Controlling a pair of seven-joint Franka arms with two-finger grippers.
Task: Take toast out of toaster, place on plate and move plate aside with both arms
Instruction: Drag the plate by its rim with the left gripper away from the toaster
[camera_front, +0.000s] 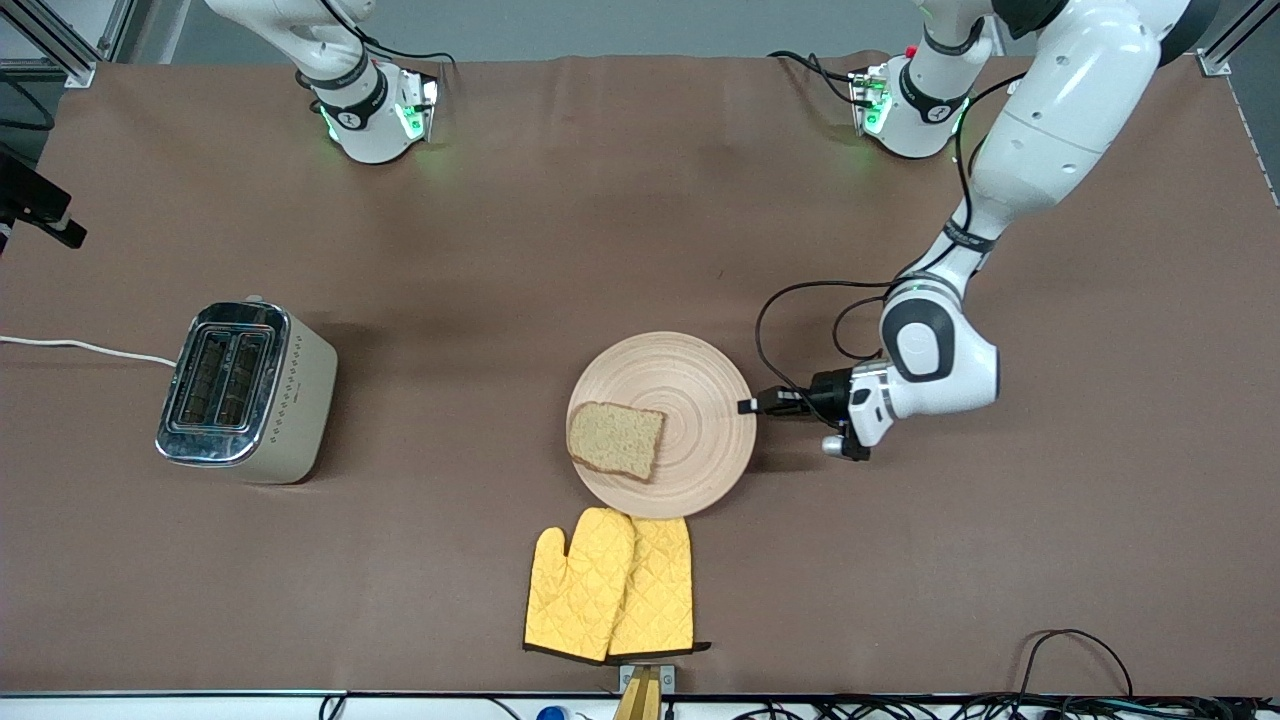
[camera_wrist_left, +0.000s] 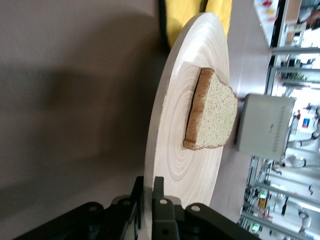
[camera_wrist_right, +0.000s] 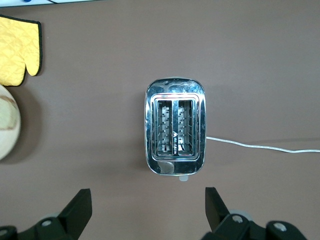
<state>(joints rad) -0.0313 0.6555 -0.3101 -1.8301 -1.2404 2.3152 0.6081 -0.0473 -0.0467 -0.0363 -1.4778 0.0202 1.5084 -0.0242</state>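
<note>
Front view: high, across the table, facing the arm bases; whole tabletop.
Left wrist view: low and close, along the plate (camera_wrist_left: 175, 150) rim.
Right wrist view: straight down on the toaster (camera_wrist_right: 175, 126).
Shared: plate, toaster and mitts (camera_front: 612, 585) appear in all three.

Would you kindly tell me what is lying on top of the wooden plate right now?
One slice of toast lies flat on the plate, toward the toaster's side. The left pincer is shut on the plate's rim. The wood beneath the slice is covered.

Two white jointed arms (camera_front: 1040, 130) with black joint bands, looping dark cables (camera_front: 800, 330), green-lit bases, black grippers.
</note>
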